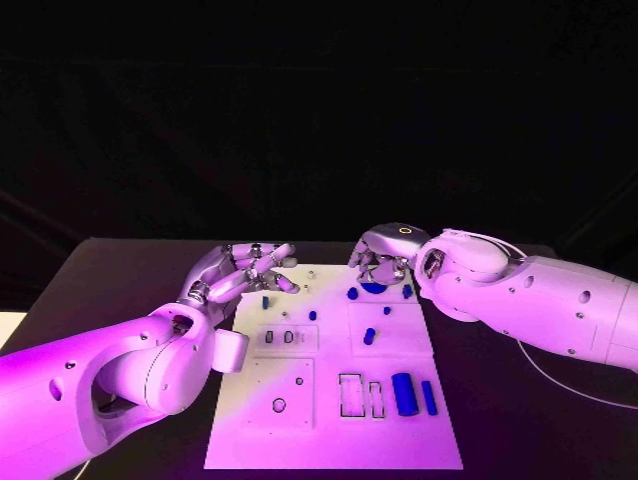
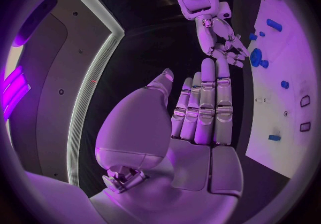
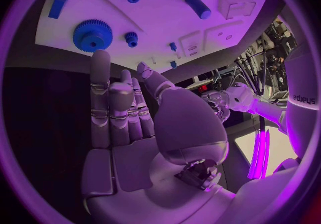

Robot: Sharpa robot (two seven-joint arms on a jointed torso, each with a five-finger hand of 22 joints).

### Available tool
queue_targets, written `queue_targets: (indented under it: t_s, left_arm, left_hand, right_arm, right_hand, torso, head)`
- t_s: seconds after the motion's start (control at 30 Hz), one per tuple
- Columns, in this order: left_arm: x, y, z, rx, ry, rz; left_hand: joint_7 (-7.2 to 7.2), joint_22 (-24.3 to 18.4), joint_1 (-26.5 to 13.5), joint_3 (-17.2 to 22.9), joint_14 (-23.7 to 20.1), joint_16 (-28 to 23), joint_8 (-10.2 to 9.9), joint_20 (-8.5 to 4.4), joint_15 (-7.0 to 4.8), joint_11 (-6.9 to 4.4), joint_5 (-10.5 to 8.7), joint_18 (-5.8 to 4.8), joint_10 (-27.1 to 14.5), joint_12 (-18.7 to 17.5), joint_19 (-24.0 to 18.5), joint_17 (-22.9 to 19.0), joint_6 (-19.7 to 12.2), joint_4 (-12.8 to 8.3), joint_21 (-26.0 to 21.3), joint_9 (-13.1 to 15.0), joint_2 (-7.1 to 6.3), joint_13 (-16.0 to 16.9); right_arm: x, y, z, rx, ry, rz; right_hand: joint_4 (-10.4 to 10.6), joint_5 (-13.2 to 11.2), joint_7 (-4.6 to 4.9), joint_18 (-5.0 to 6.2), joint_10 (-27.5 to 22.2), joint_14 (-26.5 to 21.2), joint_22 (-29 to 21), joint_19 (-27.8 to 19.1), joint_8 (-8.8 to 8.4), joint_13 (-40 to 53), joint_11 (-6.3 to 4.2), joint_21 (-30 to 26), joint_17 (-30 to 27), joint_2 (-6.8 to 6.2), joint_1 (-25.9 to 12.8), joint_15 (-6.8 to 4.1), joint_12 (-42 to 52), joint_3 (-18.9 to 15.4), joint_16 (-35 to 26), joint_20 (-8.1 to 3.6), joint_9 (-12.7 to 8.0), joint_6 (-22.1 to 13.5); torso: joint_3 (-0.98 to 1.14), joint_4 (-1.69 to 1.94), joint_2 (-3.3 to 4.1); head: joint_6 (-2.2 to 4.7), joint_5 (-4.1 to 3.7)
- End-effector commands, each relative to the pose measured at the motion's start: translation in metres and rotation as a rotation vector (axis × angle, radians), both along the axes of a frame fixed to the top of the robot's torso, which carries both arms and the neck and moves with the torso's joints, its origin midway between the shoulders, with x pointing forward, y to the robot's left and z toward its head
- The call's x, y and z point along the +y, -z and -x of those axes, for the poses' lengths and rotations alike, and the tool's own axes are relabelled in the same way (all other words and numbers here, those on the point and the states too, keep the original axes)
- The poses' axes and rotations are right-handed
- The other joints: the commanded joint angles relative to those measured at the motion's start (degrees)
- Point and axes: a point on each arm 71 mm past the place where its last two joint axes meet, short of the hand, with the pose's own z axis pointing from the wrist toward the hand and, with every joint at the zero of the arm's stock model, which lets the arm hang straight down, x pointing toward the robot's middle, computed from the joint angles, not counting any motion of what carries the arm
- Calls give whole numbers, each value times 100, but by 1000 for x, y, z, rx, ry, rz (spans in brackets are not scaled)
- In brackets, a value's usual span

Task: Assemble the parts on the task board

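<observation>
I held my left hand (image 1: pixel 247 268) and right hand (image 1: pixel 384 262) empty, left fingers nearly straight, right fingers partly bent, above the white plastic task board's (image 1: pixel 334 440) far edge, ready to choose among small blue parts (image 1: pixel 403 387) lying there

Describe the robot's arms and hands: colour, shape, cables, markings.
Both arms are smooth, rounded white shells dotted with small dark screw holes; the right arm is bulbous near the wrist, and a thin cable trails beside it. The left arm looks alike. Each ends in a silver metallic hand: left hand, right hand, with segmented fingers and a smooth palm shell. Dark lettering marks the right arm in the right wrist view.
</observation>
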Motion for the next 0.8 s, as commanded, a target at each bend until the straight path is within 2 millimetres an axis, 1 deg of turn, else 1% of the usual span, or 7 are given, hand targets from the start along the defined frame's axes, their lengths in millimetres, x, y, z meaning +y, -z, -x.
queue_targets:
  t_s: [0.03,0.13,0.23,0.43,0.6,0.63,0.8]
  left_arm:
    - [-2,-2,1,-1,36,5]
    - [-1,-2,0,10,29,11]
    - [0,-2,0,16,25,15]
    - [1,-1,-2,22,21,18]
    - [1,-1,-2,27,18,18]
    - [1,0,-2,27,18,18]
    - [2,-1,-2,29,18,18]
  left_hand:
    - [23,6,9,3,-40,43,-24,7,-7,14,-3,44,-25,-33,-43,11,-8,-23,21,2,34,10]
    - [25,7,3,2,-45,49,-26,8,-6,15,-3,44,-27,-34,-45,20,-10,-22,23,2,35,11]
    - [28,10,-3,1,-51,57,-30,10,-5,18,-3,44,-33,-37,-48,32,-16,-22,26,1,35,12]
    - [32,13,-10,0,-62,70,-37,12,-2,22,-3,44,-43,-42,-52,52,-28,-24,32,0,36,13]
    - [35,15,-13,0,-68,76,-41,13,0,25,-3,44,-49,-45,-55,62,-34,-25,35,-1,37,13]
    - [35,15,-14,0,-68,77,-41,13,0,25,-3,44,-50,-45,-55,62,-35,-25,35,-1,37,13]
    - [37,16,-15,0,-71,81,-43,14,0,26,-3,45,-53,-46,-56,69,-39,-26,37,-1,38,14]
  right_arm:
    - [1,2,-1,-9,9,85]
    - [1,3,-1,8,5,106]
    - [1,5,-1,20,6,127]
    - [4,7,-1,35,-4,155]
    - [7,8,-1,42,-11,171]
    - [7,8,-1,44,-11,174]
    - [9,10,-3,50,-15,182]
  right_hand:
    - [20,26,-12,42,-95,220,163,-43,-40,-8,8,168,196,-83,-49,14,-41,41,183,8,-4,7]
    - [60,33,-11,31,-155,194,382,-85,-43,-8,16,389,374,-147,-75,26,-34,72,360,26,-5,-17]
    - [96,24,-19,29,-203,173,462,-131,-44,-12,27,483,445,-193,-99,35,-39,76,434,38,-6,-32]
    - [141,75,-31,22,-304,161,623,-180,-41,-19,34,656,604,-249,-95,43,-43,97,588,51,-4,-54]
    - [154,94,-44,21,-332,159,679,-193,-36,-21,26,712,649,-253,-83,39,-44,114,632,48,-1,-45]
    - [154,94,-44,21,-333,159,682,-193,-36,-21,26,715,652,-253,-83,38,-44,114,634,48,-1,-45]
    - [171,109,-50,18,-342,157,718,-200,-32,-21,22,752,676,-242,-80,30,-41,130,659,48,1,-33]
  torso:
    - [15,41,95]
    - [12,43,121]
    - [8,37,145]
    - [9,36,188]
    - [6,40,210]
    - [10,38,221]
    - [14,34,246]
  head:
    - [11,-31]
    - [38,-41]
    - [65,-50]
    - [48,-49]
    - [58,-54]
    - [66,-54]
    - [65,-39]
